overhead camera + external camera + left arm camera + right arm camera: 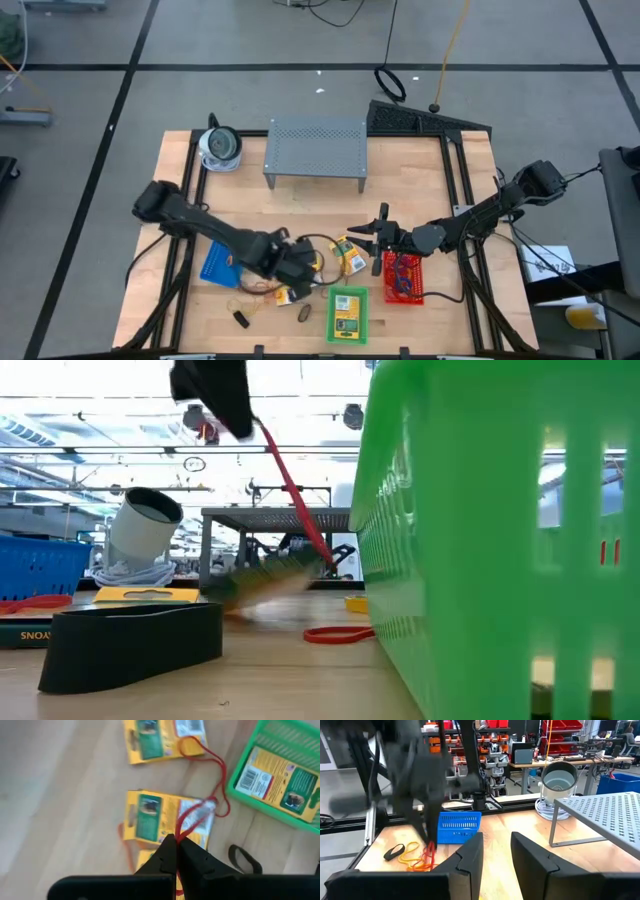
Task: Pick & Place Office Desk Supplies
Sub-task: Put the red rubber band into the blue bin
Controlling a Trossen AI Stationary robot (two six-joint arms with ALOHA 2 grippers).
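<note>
a: where the red rubber band (pixel 220 767) stretches up off the table, which gripper has it?

b: the left gripper (pixel 176 851), with its jaws closed on the band. the loop runs taut from the fingertips down across a yellow crayon box (pixel 165 817) tipped up off the wood at one end.

a: what lies around that box?

b: a second crayon box (pixel 162 737) just beyond it, and a third inside the green basket (pixel 237 767) beside them. a small black loop (pixel 245 860) lies on the table near the basket.

a: from above?

b: the left gripper (pixel 296 262) sits near the table's front centre, the green basket (pixel 348 338) in front of it, a blue basket (pixel 218 265) to its left and a red basket (pixel 404 294) to its right.

a: and the other arm?

b: the right gripper (pixel 376 238) hovers by the red basket, fingers (pixel 470 857) apart, holding nothing. the grey perforated shelf (pixel 315 145) stands at the back.
</note>
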